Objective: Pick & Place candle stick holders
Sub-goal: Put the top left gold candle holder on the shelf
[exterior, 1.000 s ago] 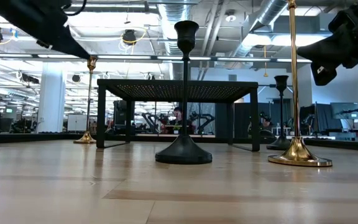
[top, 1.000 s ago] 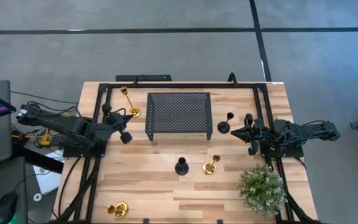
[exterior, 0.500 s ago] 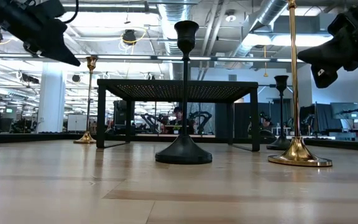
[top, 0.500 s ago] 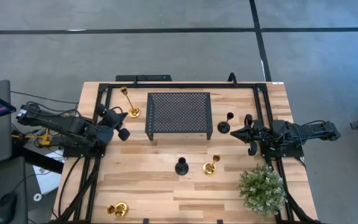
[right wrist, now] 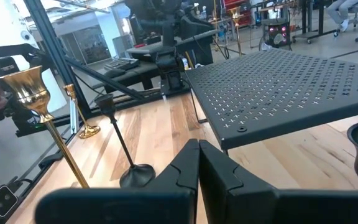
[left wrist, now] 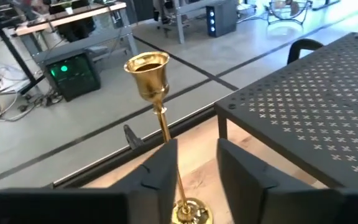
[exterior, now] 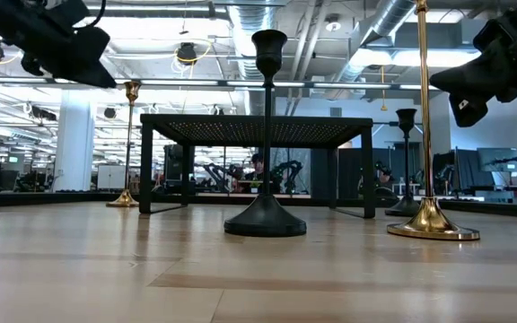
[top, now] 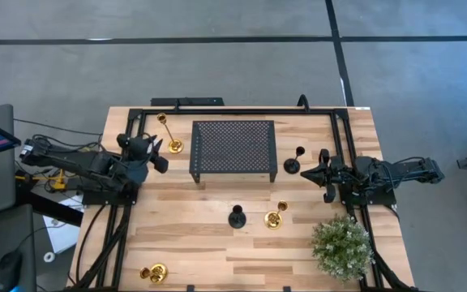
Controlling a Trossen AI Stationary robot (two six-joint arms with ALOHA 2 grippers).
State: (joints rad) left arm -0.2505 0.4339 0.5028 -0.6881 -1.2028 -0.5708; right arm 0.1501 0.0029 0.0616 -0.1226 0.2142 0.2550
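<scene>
Two grippers: left fingers [left wrist: 166, 171] apart beside gold holder [left wrist: 157, 118], right fingers [right wrist: 194, 165] together.

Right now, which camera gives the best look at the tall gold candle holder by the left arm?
The left wrist view: the tall gold candle holder fills the picture, cup and stem sharp, just beyond the open left gripper. The high view shows it small from above; the low view shows it far off; the right wrist view shows it distant.
</scene>
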